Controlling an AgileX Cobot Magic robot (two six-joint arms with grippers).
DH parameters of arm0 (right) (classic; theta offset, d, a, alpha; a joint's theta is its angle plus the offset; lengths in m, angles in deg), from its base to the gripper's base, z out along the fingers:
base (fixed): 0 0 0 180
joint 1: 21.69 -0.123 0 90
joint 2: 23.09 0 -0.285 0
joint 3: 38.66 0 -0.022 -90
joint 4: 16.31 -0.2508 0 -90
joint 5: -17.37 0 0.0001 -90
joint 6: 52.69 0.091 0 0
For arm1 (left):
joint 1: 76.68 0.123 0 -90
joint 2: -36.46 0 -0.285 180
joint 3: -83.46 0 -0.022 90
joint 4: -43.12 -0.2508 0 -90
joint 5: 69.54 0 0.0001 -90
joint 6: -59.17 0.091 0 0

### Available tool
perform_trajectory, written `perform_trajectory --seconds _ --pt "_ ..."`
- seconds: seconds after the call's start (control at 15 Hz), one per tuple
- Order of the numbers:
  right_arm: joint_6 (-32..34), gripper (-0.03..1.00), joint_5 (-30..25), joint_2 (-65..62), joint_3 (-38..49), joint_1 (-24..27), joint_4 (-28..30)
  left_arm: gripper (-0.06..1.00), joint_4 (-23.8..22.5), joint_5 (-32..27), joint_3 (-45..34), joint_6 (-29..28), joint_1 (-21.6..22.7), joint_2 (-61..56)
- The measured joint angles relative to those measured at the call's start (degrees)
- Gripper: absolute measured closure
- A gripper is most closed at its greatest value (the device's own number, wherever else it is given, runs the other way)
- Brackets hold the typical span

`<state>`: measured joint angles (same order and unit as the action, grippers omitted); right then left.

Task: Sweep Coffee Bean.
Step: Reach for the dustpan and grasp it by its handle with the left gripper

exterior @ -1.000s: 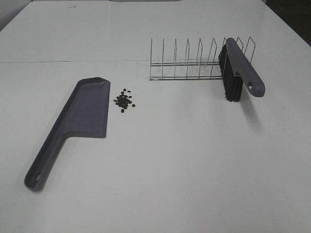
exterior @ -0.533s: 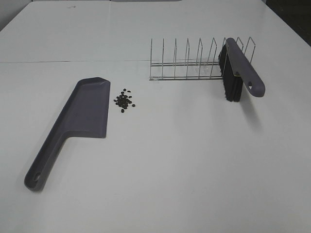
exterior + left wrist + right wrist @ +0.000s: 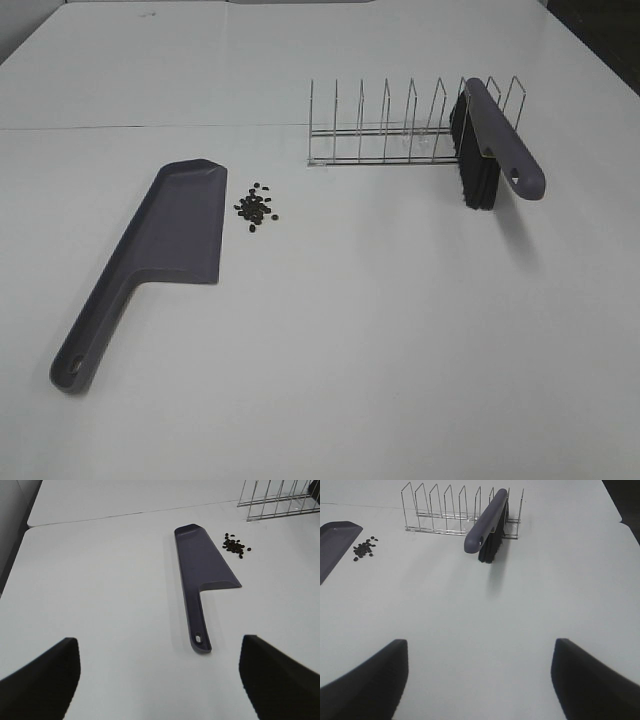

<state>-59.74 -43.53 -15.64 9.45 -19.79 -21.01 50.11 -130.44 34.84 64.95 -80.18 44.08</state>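
Exterior high view: brush (image 3: pixel 496 128) propped in wire rack (image 3: pixel 372 158) toward far edge of white table (image 3: pixel 380 340), beans (image 3: pixel 256 207) scattered beside dustpan (image 3: pixel 180 225). Left claw (image 3: pixel 157 647) and right claw (image 3: pixel 480 647) are spread wide.

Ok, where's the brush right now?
In the exterior high view, the brush sits on the right, leaning in the right end of the wire rack.

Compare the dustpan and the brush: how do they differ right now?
The dustpan lies flat on the table; the brush stands on edge in the wire rack, handle jutting out. The dustpan sits right beside the coffee bean cluster; the brush is far from it. The dustpan is a bare scoop; the brush carries black bristles. Both are grey-purple with a holed handle.
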Motion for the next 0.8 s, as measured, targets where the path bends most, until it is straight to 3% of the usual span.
perform_trajectory --seconds 0.8 --pt "0.0 0.3 0.0 0.0 0.0 0.0 0.0 0.14 0.7 0.0 0.0 0.0 0.0 0.0"
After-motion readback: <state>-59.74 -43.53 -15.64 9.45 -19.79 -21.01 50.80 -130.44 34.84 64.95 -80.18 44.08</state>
